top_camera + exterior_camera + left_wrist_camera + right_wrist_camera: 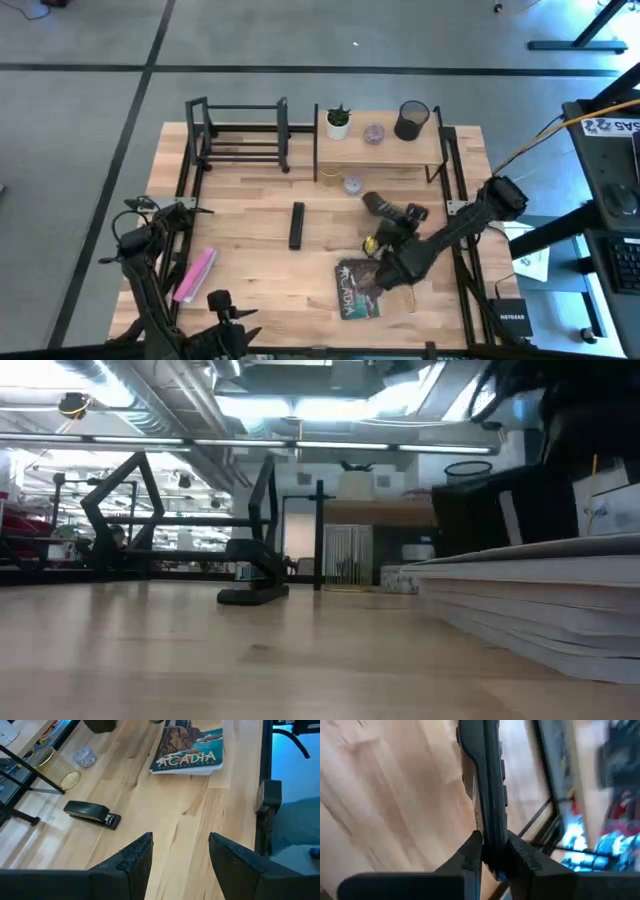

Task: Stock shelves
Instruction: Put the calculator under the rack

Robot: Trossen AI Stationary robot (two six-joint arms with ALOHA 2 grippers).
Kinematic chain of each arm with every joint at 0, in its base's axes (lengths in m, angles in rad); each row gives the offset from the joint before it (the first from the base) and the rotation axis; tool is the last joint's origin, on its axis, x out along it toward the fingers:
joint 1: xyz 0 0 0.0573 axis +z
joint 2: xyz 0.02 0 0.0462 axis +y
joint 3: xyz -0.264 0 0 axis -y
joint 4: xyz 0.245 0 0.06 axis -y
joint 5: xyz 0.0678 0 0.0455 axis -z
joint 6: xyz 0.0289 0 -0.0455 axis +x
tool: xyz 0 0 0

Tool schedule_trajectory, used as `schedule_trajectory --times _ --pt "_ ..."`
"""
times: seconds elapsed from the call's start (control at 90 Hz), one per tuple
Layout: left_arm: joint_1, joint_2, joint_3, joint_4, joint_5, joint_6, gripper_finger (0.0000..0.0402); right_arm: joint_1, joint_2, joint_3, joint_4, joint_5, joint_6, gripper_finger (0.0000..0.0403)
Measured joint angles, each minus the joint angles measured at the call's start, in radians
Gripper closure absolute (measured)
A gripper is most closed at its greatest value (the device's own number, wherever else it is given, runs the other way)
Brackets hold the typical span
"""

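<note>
The right arm reached in from the desk's (250, 250) right edge, bent low over the near right part of the top. Its right hand (494, 851) was clamped on a slim dark object (485, 780), flat and long like a remote or handset, though I could not tell just what it was; the fingers (470, 852) pressed its sides near one end and the rest stood out ahead of them, tilted over the wood. From above, that hand hung just beside the Acadia book (358, 288), which lay flat near the front edge.

The left arm waited at the near left corner, its left hand (180, 855) with fingers apart and nothing between them, pointed across the desk toward the book and a black stapler (296, 225) lying near the middle.

The shelves stood along the far edge, well apart from both hands. The low black rack (240, 135) sat at the far left, bare bars as far as I could see. The wooden shelf (380, 150) stood to its right, almost straight beyond the right hand. On its top board were a small potted plant (338, 122), a small clear round thing (374, 133) and a black mesh cup (411, 120). A pink flat item (194, 275) lay near the left arm.
</note>
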Motion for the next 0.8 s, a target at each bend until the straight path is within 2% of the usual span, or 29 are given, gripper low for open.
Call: schedule_trajectory --times 0.156,0.4,0.578,0.8 --pt "-0.001 0.002 -0.048 0.023 0.001 -0.006 0.0227 -0.069 0.052 -0.074 -0.014 -0.067 -0.007 0.0366" --pt "0.001 0.002 -0.104 0.075 0.0 -0.007 0.0227 -0.15 0.151 -0.102 0.046 -0.048 -0.019 0.0363" --pt "0.007 0.002 -0.108 0.093 0.001 -0.007 0.0227 -0.209 0.172 -0.1 0.218 -0.105 -0.066 0.0292" --pt "0.007 0.002 -0.108 0.11 0.0 -0.001 0.0227 -0.238 0.162 -0.1 0.354 -0.116 -0.214 0.0187"
